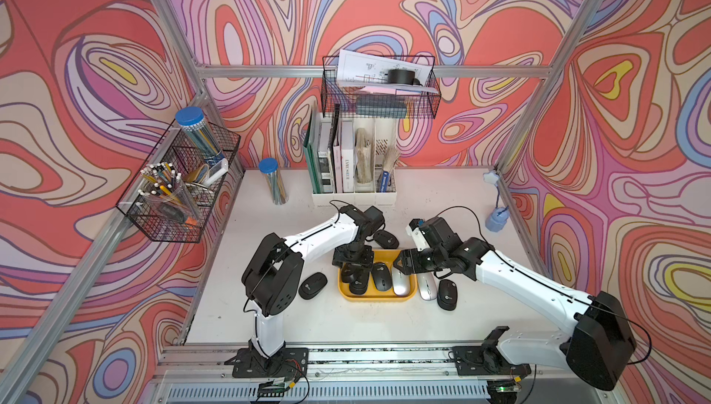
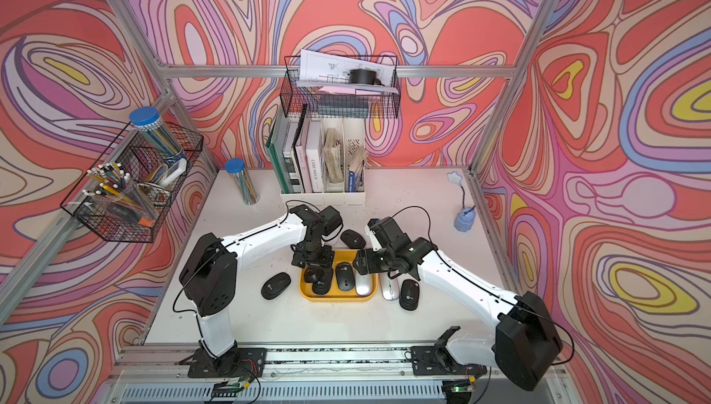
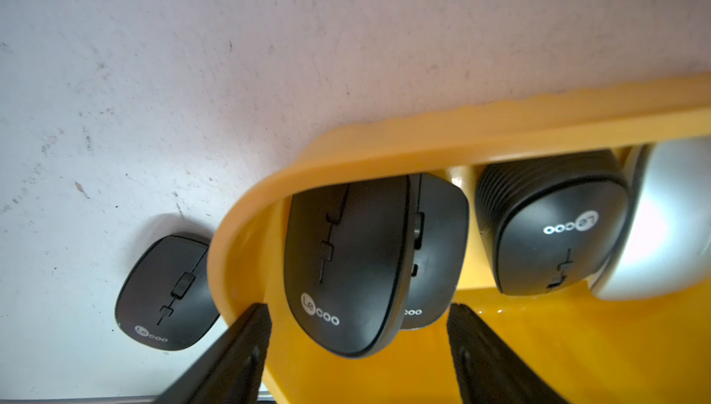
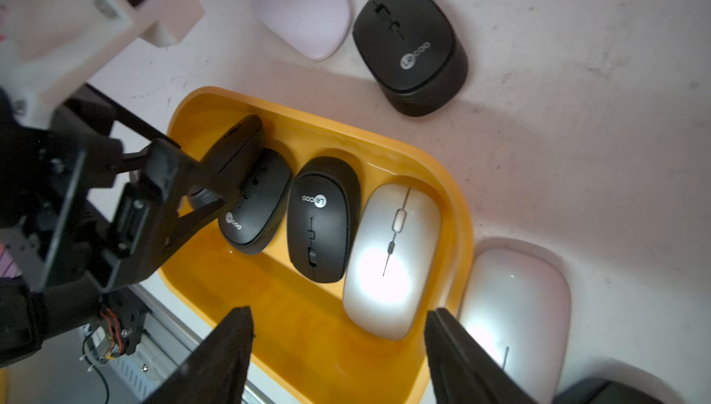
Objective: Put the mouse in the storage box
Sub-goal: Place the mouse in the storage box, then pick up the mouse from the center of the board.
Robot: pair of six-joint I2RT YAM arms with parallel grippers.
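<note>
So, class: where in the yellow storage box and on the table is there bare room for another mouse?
Storage box: bare floor along its far wall. Table: wide bare patch between box and front rail. Crowded: right of the box, where a silver mouse and black mouse lie close.

Both top views are lit brightly and evenly from above, and only soft shadows are cast on the white table (image 1: pixel 346 321) beneath the arms. The frame posts (image 1: pixel 165 9) are splayed by wide-angle distortion. In the right wrist view, strong glare is thrown on the silver mouse (image 4: pixel 388 267) in the storage box (image 4: pixel 458 206), and the white arm link (image 4: pixel 77 17) is out of focus. The left wrist view is rendered softer.
</note>
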